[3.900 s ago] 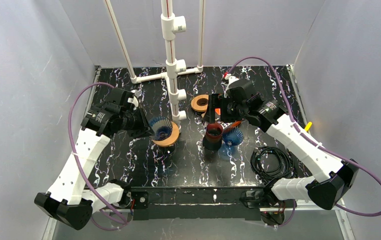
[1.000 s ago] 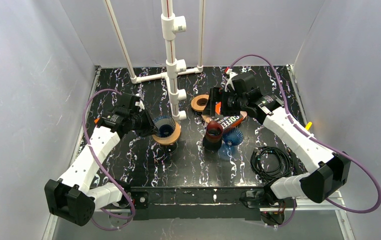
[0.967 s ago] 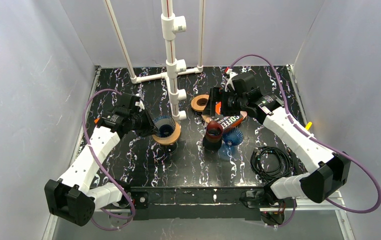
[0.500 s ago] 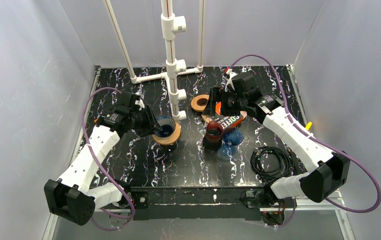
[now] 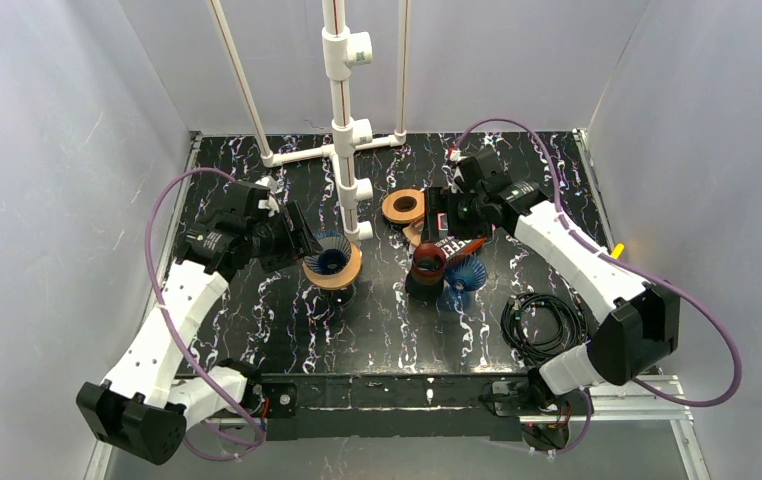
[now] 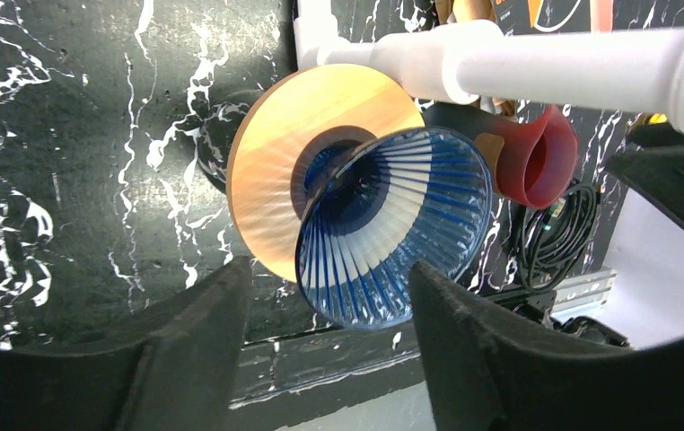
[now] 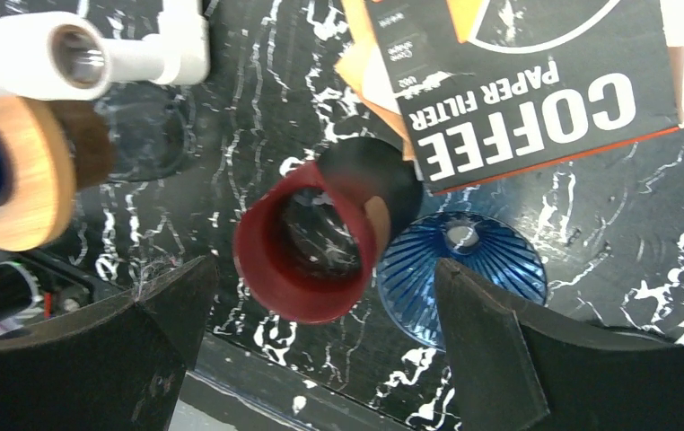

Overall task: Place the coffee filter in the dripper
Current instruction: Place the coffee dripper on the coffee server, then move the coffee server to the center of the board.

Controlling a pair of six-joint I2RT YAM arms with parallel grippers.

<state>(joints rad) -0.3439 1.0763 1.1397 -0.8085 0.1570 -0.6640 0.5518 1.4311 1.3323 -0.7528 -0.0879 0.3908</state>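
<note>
A blue ribbed dripper (image 5: 329, 256) sits upright in a wooden ring (image 5: 345, 277) left of centre. In the left wrist view its cone (image 6: 392, 229) sits in the ring (image 6: 311, 135). The pale patch inside it may or may not be a filter. My left gripper (image 5: 302, 240) is open just left of the cone, fingers either side of the rim (image 6: 329, 269) without touching. The coffee filter box (image 5: 457, 240) lies at centre right, with tan paper edges (image 7: 361, 58) poking out beside it (image 7: 518, 81). My right gripper (image 5: 437, 215) hangs open above it (image 7: 325, 267).
A red-rimmed cup (image 5: 427, 263) stands upright next to a second blue dripper (image 5: 465, 272). A spare wooden ring (image 5: 402, 207) lies behind them. A white pipe stand (image 5: 342, 90) rises at the back centre. A black cable coil (image 5: 542, 320) lies at the front right.
My left gripper has opened off the blue dripper's rim and moved slightly toward the back. The right arm has shifted a little above the box, still open.
</note>
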